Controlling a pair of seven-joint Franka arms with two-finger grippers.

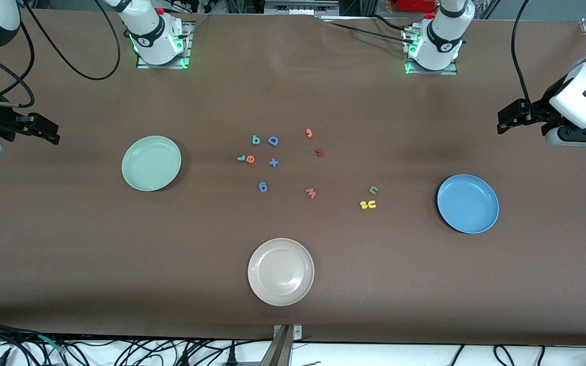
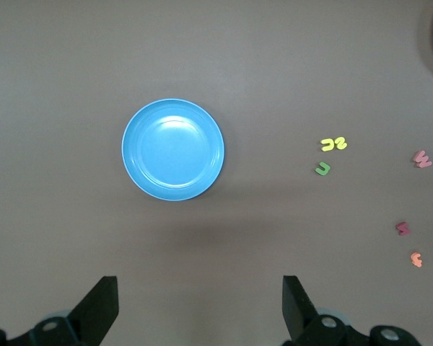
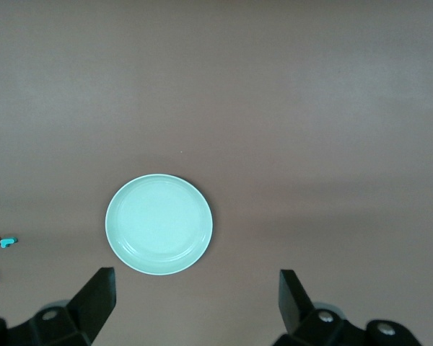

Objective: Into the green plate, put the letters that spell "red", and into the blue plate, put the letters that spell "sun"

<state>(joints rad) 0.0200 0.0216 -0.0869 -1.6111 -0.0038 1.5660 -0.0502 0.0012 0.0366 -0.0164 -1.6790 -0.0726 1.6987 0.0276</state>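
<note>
The green plate [image 1: 151, 163] [image 3: 159, 224] lies empty toward the right arm's end. The blue plate [image 1: 468, 204] [image 2: 172, 149] lies empty toward the left arm's end. A teal "r" [image 1: 241, 158], an orange "e" [image 1: 250, 159] and a teal "d" shape [image 1: 256, 140] lie mid-table. A yellow "s" [image 1: 363, 205], a yellow arch [image 1: 372, 204] and a green arch [image 1: 373, 190] lie beside the blue plate. My left gripper [image 1: 500, 122] [image 2: 200, 303] hangs open and empty over the left arm's end of the table. My right gripper [image 1: 54, 131] [image 3: 196, 295] hangs open and empty over the right arm's end.
An off-white plate [image 1: 281, 272] sits nearest the front camera. Among the letters lie a blue "D" [image 1: 272, 141], a blue plus [image 1: 273, 162], a blue "6" [image 1: 263, 187], an orange "3" [image 1: 309, 133], a dark red piece [image 1: 319, 152] and a reddish "w" [image 1: 311, 193].
</note>
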